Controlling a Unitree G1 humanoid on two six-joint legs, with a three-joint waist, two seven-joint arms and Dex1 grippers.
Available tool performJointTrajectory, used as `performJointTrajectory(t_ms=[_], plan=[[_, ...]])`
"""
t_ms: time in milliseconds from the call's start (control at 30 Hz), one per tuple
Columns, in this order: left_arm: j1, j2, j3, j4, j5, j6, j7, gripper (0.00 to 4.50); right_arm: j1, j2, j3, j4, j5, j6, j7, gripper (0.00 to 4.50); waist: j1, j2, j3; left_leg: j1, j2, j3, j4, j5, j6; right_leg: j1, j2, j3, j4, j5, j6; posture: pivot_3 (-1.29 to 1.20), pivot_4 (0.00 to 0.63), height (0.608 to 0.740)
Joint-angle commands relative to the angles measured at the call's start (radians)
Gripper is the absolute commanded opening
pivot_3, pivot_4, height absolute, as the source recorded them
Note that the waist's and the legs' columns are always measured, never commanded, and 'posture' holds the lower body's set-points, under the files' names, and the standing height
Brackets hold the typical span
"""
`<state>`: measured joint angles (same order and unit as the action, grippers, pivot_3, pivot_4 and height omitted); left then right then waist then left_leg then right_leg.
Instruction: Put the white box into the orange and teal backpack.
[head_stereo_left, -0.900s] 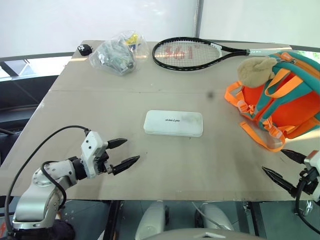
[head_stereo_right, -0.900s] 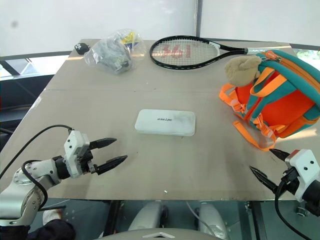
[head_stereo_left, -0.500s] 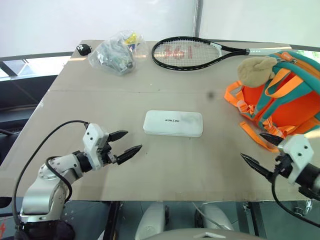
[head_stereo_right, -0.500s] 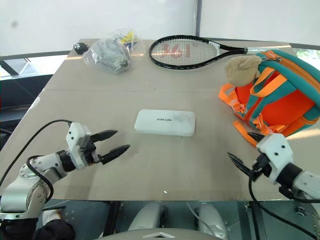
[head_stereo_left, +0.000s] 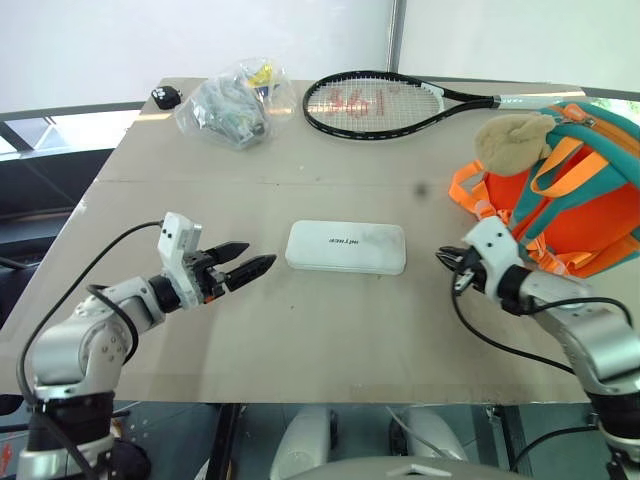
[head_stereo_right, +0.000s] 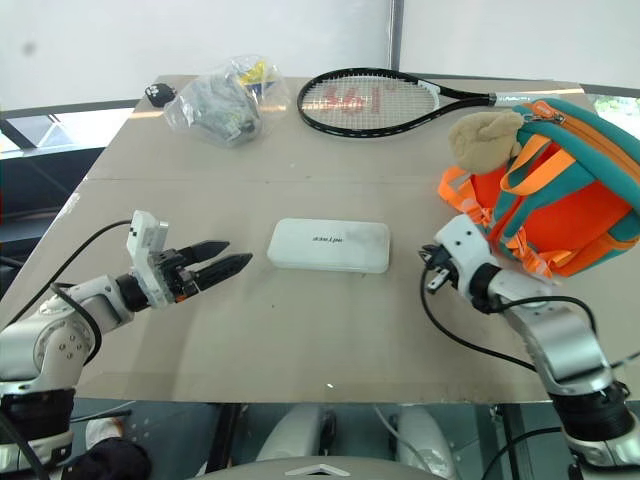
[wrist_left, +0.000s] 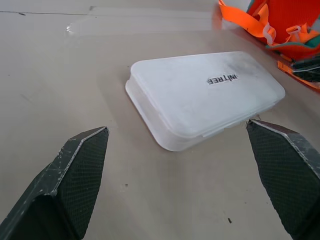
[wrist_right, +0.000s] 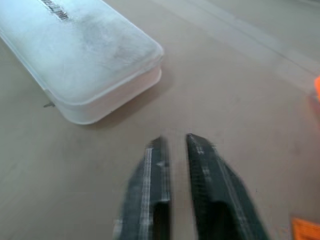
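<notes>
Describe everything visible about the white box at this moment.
The white box is a flat, long case with rounded corners, seemingly matte plastic, scuffed grey on top, with small dark lettering. A seam runs around its side; it looks closed. It lies flat mid-table, between the left gripper and the right gripper; neither touches it.

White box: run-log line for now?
white box: flat on table, untouched | left end effector: open | right end effector: shut | backpack: upright

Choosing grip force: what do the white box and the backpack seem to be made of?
White box: likely hard plastic with a matte, scuffed finish; it has moulded rounded corners and a lid seam. Backpack: soft fabric, probably nylon or neoprene, judging by its woven orange straps and rounded, bulging sides.
</notes>
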<state>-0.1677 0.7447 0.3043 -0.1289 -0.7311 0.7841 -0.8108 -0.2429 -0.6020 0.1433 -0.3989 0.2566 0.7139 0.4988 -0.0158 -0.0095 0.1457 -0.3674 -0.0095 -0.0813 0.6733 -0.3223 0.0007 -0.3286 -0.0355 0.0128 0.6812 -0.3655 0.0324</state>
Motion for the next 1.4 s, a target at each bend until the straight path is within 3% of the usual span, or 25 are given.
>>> performJointTrajectory(t_ms=[33, 200, 467, 700, 967, 1133, 1267, 1400], plan=[[-0.121, 0.033, -0.013, 0.077, -0.054, 0.192, 0.038, 4.5, -0.068, 0.029, 0.064, 0.036, -0.069, 0.006, -0.025, 0.04, -0.001, 0.0, 0.0, 0.0, -0.001, 0.0, 0.0, 0.0, 0.0, 0.0, 0.0, 0.0, 0.0, 0.0, 0.0, 0.0, 0.15, 0.74], [-0.319, 0.029, -0.069, 0.235, -0.109, 0.474, 0.033, 4.5, -0.14, 0.05, 0.11, 0.084, -0.128, 0.007, -0.02, 0.04, -0.005, 0.0, 0.0, -0.002, -0.002, -0.001, 0.005, 0.0, 0.0, -0.002, 0.0, 0.0, 0.005, 0.0, 0.0, 0.0, 0.15, 0.74], [-0.526, -0.054, -0.154, 0.471, -0.02, 0.501, 0.047, 4.5, -0.218, 0.073, 0.152, 0.121, -0.168, 0.032, 0.014, 0.04, -0.029, -0.001, 0.0, -0.004, -0.004, -0.003, 0.009, 0.0, 0.0, -0.006, 0.0, 0.0, 0.013, 0.0, 0.0, 0.0, 0.15, 0.74], [-0.579, -0.091, -0.263, 0.59, 0.031, 0.493, -0.077, 4.5, -0.299, 0.136, 0.255, 0.219, -0.195, 0.006, 0.075, 0.04, -0.031, -0.001, -0.001, -0.004, -0.005, -0.006, 0.01, 0.0, 0.0, -0.008, 0.0, 0.001, 0.014, 0.0, 0.0, 0.0, 0.15, 0.74], [-0.582, -0.112, -0.23, 0.61, -0.011, 0.599, -0.167, 4.5, -0.34, 0.203, 0.278, 0.293, -0.235, -0.039, 0.107, 0.04, -0.039, -0.002, -0.001, -0.005, -0.006, -0.009, 0.011, 0.0, 0.0, -0.01, 0.0, 0.0, 0.015, 0.0, 0.0, 0.0, 0.15, 0.74], [-0.568, -0.153, -0.153, 0.633, -0.014, 0.619, -0.134, 4.5, -0.336, 0.196, 0.265, 0.312, -0.252, -0.068, 0.125, 0.04, -0.044, -0.002, -0.001, -0.01, -0.007, -0.011, 0.013, 0.0, 0.0, -0.013, 0.0, 0.0, 0.015, 0.0, 0.0, 0.0, 0.15, 0.74], [-0.546, -0.176, -0.089, 0.619, -0.025, 0.627, -0.114, 3.4, -0.319, 0.18, 0.225, 0.295, -0.242, -0.089, 0.133, 0.0, -0.044, -0.002, -0.001, -0.011, -0.008, -0.013, 0.013, 0.0, -0.001, -0.013, -0.001, 0.0, 0.015, 0.0, 0.0, 0.0, 0.15, 0.74], [-0.508, -0.185, -0.042, 0.564, -0.057, 0.648, -0.101, 1.55, -0.269, 0.155, 0.159, 0.222, -0.22, -0.094, 0.129, 0.0, -0.051, -0.002, -0.001, -0.013, -0.008, -0.014, 0.013, 0.0, -0.001, -0.014, -0.001, -0.001, 0.015, 0.0, 0.0, 0.0, 0.15, 0.74]])
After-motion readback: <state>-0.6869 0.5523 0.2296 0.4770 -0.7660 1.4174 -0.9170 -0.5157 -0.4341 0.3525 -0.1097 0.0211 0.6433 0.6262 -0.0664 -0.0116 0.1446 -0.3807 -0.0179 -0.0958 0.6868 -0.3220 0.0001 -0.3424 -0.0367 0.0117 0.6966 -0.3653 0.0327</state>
